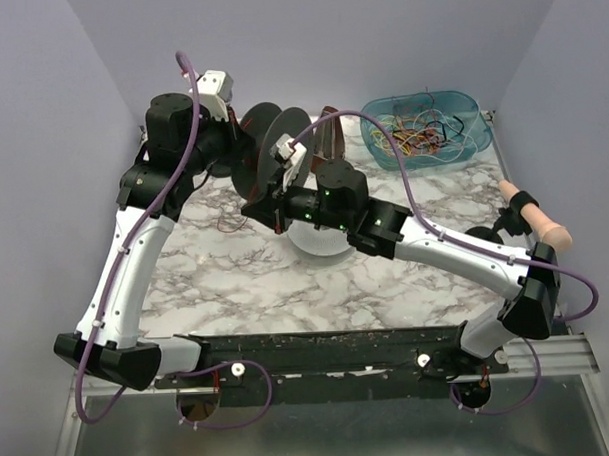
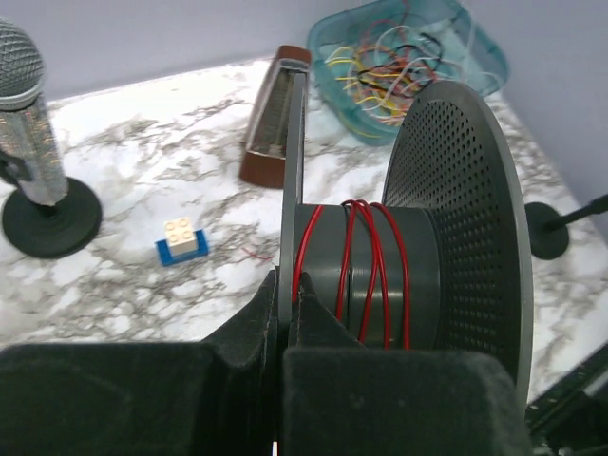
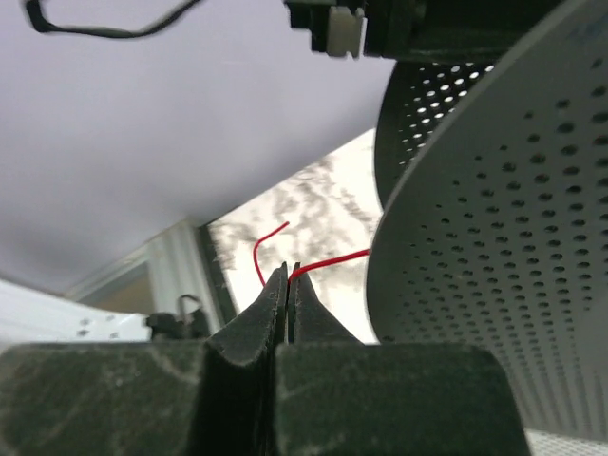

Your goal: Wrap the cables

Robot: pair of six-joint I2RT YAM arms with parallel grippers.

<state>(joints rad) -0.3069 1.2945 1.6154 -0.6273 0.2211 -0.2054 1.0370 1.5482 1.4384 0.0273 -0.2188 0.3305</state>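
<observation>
A grey spool [image 2: 380,275] with perforated flanges [image 2: 465,209] is held up over the table, and a red cable [image 2: 366,256] is wound a few turns around its hub. My left gripper [image 2: 288,290] is shut on the spool's thin left flange. My right gripper [image 3: 290,273] is shut on the same red cable [image 3: 332,262]; a short free end curls out to the left and the rest runs right to the spool's flange [image 3: 494,247]. From above, the spool [image 1: 276,139] sits between the left gripper [image 1: 243,130] and the right gripper [image 1: 259,205]. More cables [image 1: 421,134] lie tangled in a bin.
The teal bin [image 1: 382,150] stands at the back right. A brown wedge-shaped object [image 2: 271,123], a microphone on a round stand [image 2: 33,133] and a small blue and white block [image 2: 180,240] are on the marble table. A tan handle [image 1: 534,220] sticks up at the right edge.
</observation>
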